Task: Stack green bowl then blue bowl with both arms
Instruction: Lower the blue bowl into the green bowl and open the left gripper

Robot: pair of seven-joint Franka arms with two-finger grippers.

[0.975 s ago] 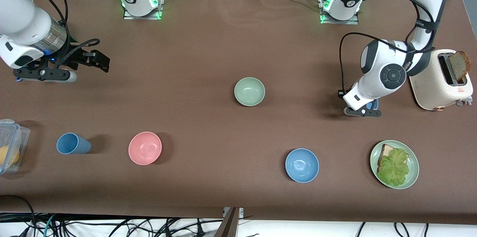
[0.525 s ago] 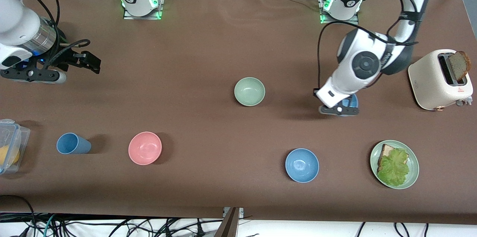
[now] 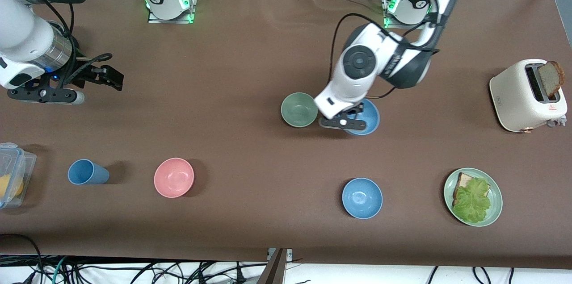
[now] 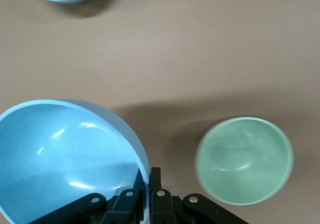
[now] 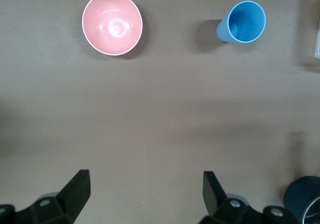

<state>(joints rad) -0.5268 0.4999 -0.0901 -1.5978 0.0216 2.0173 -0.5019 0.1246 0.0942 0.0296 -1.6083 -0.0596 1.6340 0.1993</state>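
The green bowl [image 3: 299,109] stands upright and empty mid-table; it also shows in the left wrist view [image 4: 244,160]. My left gripper [image 3: 351,116] is shut on the rim of a blue bowl [image 3: 367,117] and holds it over the table right beside the green bowl, on the side of the left arm's end. In the left wrist view my left gripper [image 4: 148,186] pinches that blue bowl's [image 4: 65,159] rim. A second blue bowl [image 3: 362,198] sits nearer the front camera. My right gripper [image 3: 109,77] is open and empty over bare table at the right arm's end, waiting.
A pink bowl [image 3: 174,177] and a blue cup [image 3: 87,172] stand toward the right arm's end, with a clear plastic box [image 3: 11,174] at the table edge. A toaster [image 3: 527,95] with bread and a green plate [image 3: 495,212] of bread and lettuce are at the left arm's end.
My left arm has carried the blue bowl from beside the toaster toward the green bowl and is now right next to it. The right arm has barely shifted.
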